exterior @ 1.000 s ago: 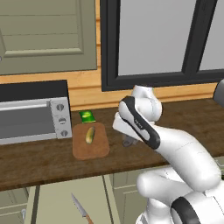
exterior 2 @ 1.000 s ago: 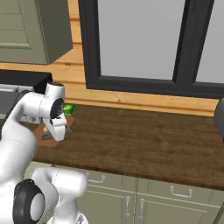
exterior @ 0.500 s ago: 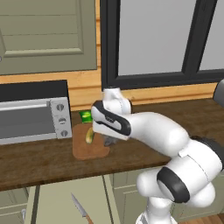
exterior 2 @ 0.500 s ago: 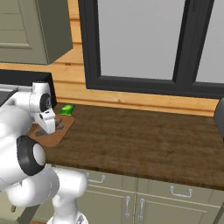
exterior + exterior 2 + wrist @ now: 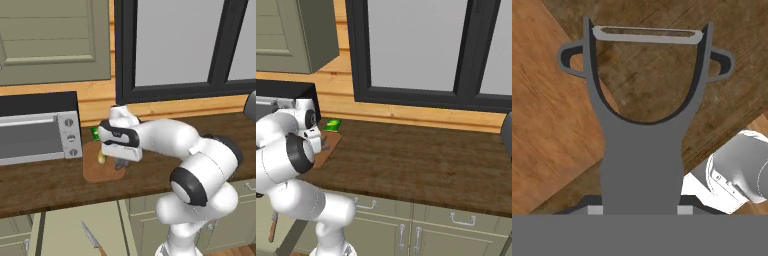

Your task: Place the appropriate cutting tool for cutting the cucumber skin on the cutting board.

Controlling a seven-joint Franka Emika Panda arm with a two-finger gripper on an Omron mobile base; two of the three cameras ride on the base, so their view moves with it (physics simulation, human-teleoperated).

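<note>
I hold the small dark grey metal peeler with the forked Y-shaped head (image 5: 644, 150) by its handle, my claw (image 5: 120, 162) closed on it just above the right-hand part of the brown wooden cutting board with rounded corners (image 5: 95, 172). In the hand view the peeler's fork stands over the board's edge, with pale board (image 5: 547, 125) on one side and the dark wooden countertop (image 5: 732, 75) on the other. The small yellowish-green cucumber (image 5: 101, 158) lies on the board, just beside my wrist, with the silver toaster oven (image 5: 37, 132) next to the board.

I judge this the placing step: the tool is carried and not yet set down. The next move calls for shifting slightly toward the board's middle, clear of the cucumber, lowering until the peeler rests flat, then letting go.
</note>
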